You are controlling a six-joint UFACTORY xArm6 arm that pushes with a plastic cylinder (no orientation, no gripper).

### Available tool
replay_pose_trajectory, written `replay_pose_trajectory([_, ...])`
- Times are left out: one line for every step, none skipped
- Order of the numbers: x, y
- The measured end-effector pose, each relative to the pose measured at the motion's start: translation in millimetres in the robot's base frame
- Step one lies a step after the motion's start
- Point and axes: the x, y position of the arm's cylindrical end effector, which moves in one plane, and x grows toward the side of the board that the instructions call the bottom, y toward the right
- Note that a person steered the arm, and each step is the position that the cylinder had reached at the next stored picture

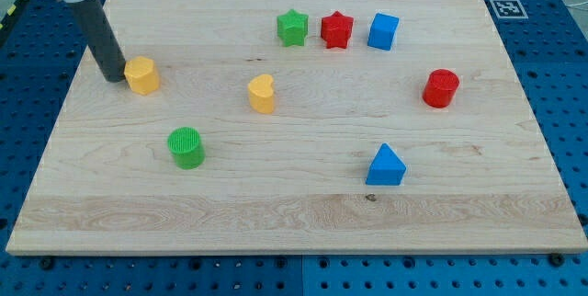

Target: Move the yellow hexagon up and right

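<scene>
**Tool tip set against the yellow hexagon's left side**

Rod-shaped and with nothing to open or clench, the tool holds nothing; my tip [114,77] stands at the left face of the yellow hexagon [142,74], apparently touching it, though the contact is hard to confirm. Both sit near the tabletop's [276,213] upper left. Rightward come the green cylinder [186,146], yellow heart-like block [262,93], green star [292,28], red star [337,29], blue cube [383,31], blue triangle [385,165] and red cylinder [441,88].
</scene>
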Motion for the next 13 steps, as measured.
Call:
replay_pose_trajectory([29.5, -3.5])
replay_pose_trajectory([48.8, 4.8])
replay_pose_trajectory([28.7, 26.2])
replay_pose_trajectory([-6.6, 52.8])
replay_pose_trajectory([-18.3, 57.7])
replay_pose_trajectory([-22.8, 57.5])
replay_pose_trajectory([-11.0, 42.9])
replay_pose_trajectory([-11.0, 33.5])
replay_pose_trajectory([-22.0, 30.4])
replay_pose_trajectory([-42.1, 30.4])
replay_pose_trajectory([-54.6, 30.4])
replay_pose_trajectory([-55.6, 31.8])
replay_pose_trajectory([-55.6, 48.1])
